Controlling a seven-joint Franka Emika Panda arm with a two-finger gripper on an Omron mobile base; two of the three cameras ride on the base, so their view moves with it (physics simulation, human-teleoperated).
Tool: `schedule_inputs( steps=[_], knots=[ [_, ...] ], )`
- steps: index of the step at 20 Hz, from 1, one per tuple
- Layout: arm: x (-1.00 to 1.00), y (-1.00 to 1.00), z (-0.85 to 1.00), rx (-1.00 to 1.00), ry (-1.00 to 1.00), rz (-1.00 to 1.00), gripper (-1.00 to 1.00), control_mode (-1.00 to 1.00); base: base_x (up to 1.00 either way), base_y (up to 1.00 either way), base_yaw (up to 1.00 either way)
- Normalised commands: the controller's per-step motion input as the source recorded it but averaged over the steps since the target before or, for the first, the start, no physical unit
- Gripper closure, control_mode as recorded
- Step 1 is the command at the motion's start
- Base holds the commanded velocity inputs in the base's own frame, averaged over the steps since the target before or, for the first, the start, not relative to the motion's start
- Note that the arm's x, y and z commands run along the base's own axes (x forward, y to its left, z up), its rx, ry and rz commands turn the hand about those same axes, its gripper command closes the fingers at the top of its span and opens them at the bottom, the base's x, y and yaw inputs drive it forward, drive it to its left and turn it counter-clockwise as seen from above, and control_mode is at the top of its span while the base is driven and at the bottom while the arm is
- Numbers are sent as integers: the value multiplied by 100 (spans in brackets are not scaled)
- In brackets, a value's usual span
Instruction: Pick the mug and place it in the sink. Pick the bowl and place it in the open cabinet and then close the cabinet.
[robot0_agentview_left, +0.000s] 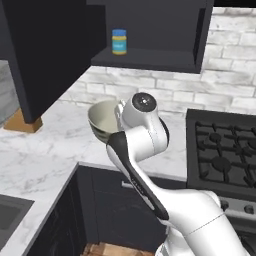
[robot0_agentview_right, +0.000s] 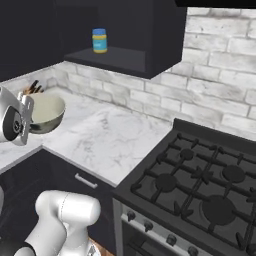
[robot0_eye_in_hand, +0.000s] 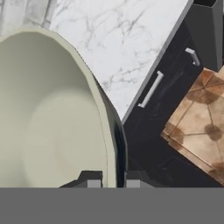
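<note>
Gripper (robot0_eye_in_hand: 110, 178): clamped on the rim of the wide, round beige-olive bowl (robot0_agentview_left: 102, 119), held above the white marble counter (robot0_agentview_left: 45, 155).
Jar (robot0_agentview_left: 119, 41): small, blue-labelled, blue-lidded, at 12 o'clock in the open dark charcoal cabinet (robot0_agentview_left: 150, 60); writing unreadable.

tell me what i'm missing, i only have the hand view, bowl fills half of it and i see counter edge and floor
Observer: The bowl is held off the marble counter, gripper shut on its rim.
Operator: cabinet open?
Observer: Yes, the cabinet above is open, door swung out to the left in the left base view.
Operator: anything on the shelf
Observer: A small jar with a blue lid and blue label stands at the shelf's left end.
Operator: whats to my right
Observer: A black gas stove sits right of the counter.
</note>
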Motion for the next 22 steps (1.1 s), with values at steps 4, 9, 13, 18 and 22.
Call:
schedule_inputs(
  steps=[4, 9, 13, 18, 22],
  knots=[
    [0, 0, 0, 0, 0, 0, 100, 100, 100, 0, -23],
    [20, 0, 0, 2, 1, -2, 100, -100, 80, 0, -13],
    [47, -22, 34, 2, 1, -1, 100, -100, 0, 0, 0],
    [4, -35, 71, 0, 0, 0, 100, -100, 0, 0, 0],
    [3, -32, 61, 0, 0, 0, 100, -100, 0, 0, 0]
  ],
)
